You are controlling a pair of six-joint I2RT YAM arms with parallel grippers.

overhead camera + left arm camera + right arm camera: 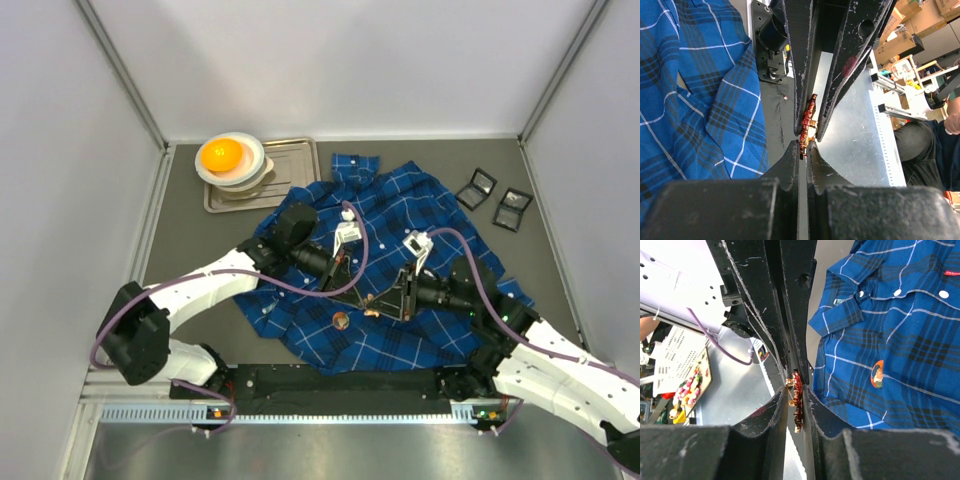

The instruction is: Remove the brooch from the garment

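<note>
Red and gold, the brooch [810, 114] is caught between both of your grippers near the centre of the top view. Your left gripper [804, 146] is clamped tight on one end of it, fingertips nearly meeting. Your right gripper [797, 392] comes in from the opposite side. Its fingers flank the brooch and touch it on both sides, so it too is closed on the piece.

In both wrist views the brooch shows against bare grey table and a metal rail, with the garment [400, 195] off to one side of the frame. From above, that dark-blue plaid shirt lies crumpled across the middle of the table, collar toward the top of the frame. Your grippers meet over its lower half.

A round orange badge [877, 374] sits on the cloth just left of that meeting point in the top view. A metal tray [295, 160] and stacked bowls [252, 160] holding an orange ball [221, 154] are at upper left. Two small black boxes [477, 187] lie at upper right.
</note>
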